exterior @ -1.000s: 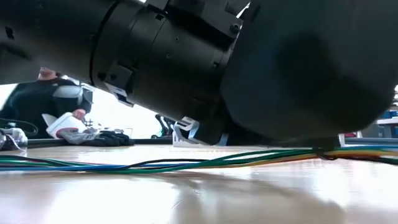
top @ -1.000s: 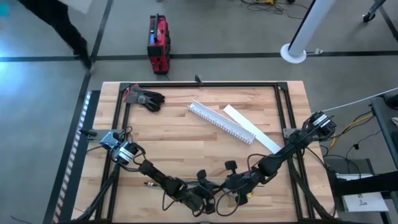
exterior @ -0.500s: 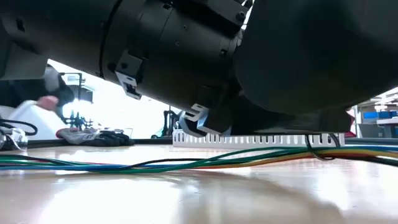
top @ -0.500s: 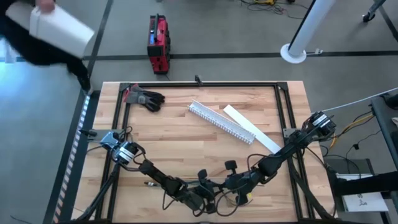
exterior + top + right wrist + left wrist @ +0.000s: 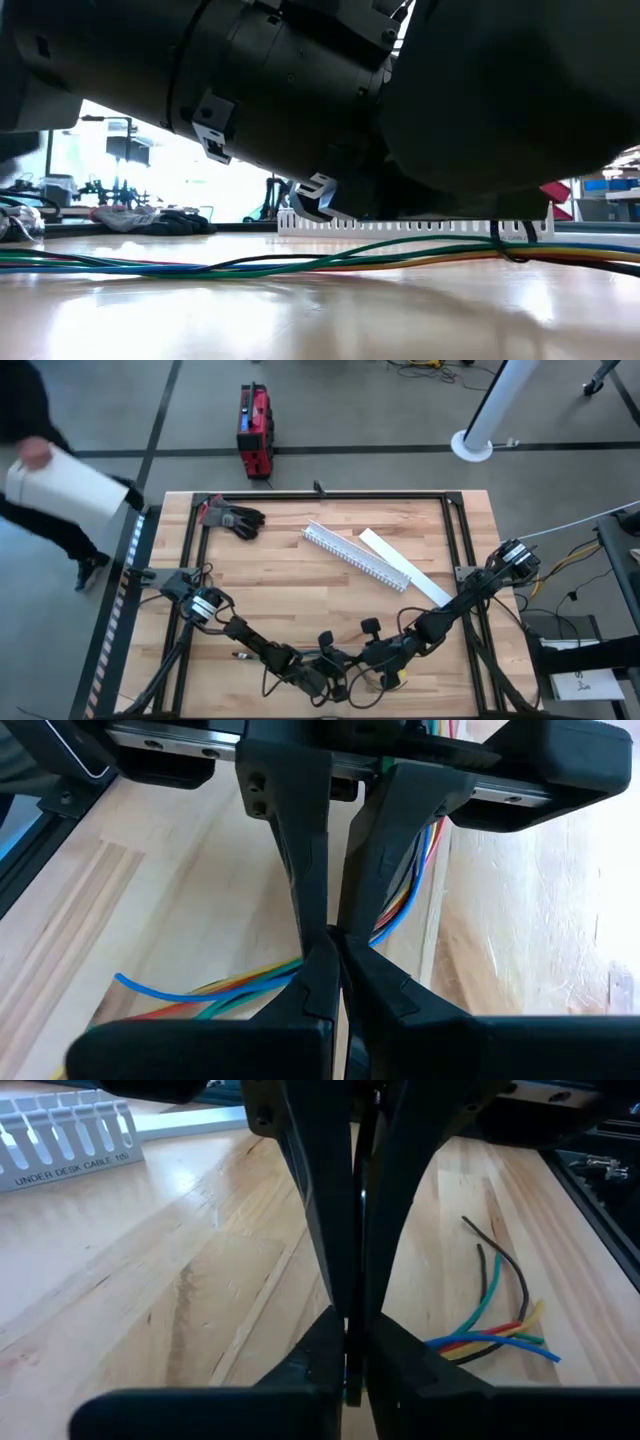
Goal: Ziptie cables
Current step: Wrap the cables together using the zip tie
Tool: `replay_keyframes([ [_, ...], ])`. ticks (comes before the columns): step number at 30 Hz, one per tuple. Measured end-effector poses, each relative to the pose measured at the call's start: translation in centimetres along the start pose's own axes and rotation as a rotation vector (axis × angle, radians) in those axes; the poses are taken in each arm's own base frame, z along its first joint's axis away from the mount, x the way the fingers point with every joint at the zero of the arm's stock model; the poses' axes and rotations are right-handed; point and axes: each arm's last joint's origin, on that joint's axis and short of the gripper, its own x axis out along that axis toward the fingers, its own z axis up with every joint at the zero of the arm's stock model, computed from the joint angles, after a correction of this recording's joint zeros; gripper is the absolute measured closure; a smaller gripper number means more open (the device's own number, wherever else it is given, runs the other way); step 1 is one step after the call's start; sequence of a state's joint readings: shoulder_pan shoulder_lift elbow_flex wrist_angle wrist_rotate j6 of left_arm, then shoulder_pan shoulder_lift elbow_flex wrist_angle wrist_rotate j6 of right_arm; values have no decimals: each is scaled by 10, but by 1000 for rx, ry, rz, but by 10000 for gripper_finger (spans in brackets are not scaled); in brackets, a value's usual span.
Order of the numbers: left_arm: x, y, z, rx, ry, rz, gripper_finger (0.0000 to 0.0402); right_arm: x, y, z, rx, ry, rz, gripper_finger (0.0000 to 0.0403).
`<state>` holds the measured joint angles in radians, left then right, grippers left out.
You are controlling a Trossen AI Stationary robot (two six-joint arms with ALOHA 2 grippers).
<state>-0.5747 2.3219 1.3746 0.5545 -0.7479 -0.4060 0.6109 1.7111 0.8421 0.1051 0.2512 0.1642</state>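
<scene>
The cables [image 5: 300,265], a loose bundle of green, blue, yellow and dark wires, lie flat along the table near its front edge [image 5: 380,680]. Their coloured ends show in the left wrist view [image 5: 490,1335]. A thin black ziptie [image 5: 507,245] loops loosely round the bundle. My left gripper [image 5: 352,1320] and my right gripper [image 5: 335,935] meet low over the cables [image 5: 400,910] at the front centre of the table, and both are shut. My right gripper's shut fingertips [image 5: 322,942] stand right over the bundle, pointing down at a slant. The ziptie's loop [image 5: 497,228] rises from the cables into the dark arm above it. The arm hides the place of contact, so the part held cannot be told. My left gripper's fingers [image 5: 330,1280] are shut just above the tabletop; whether they touch anything I cannot tell.
The white slotted channel [image 5: 355,558] and its flat lid [image 5: 405,568] lie slantwise at mid-table. A dark glove [image 5: 235,518] lies at the far left corner. A person [image 5: 50,490] carrying a white box walks past the table's left side.
In the low view the dark arm at the right has gone up a little, uncovering the ziptie loop and the white channel behind it. The cables have stayed flat on the table. The person has walked along the table's left side with the white box.
</scene>
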Motion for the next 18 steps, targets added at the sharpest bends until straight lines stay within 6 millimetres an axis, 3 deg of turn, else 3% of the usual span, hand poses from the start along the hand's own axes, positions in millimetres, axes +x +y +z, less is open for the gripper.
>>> replay_keyframes([
  [7, 1, 2, -5, -29, 17, 15, 396, -17, -2, 6, -16, 14, -6, 403],
  [18, 4, 3, -10, -50, 21, 28, 398, -68, -1, 19, -53, -3, -68, 403],
])
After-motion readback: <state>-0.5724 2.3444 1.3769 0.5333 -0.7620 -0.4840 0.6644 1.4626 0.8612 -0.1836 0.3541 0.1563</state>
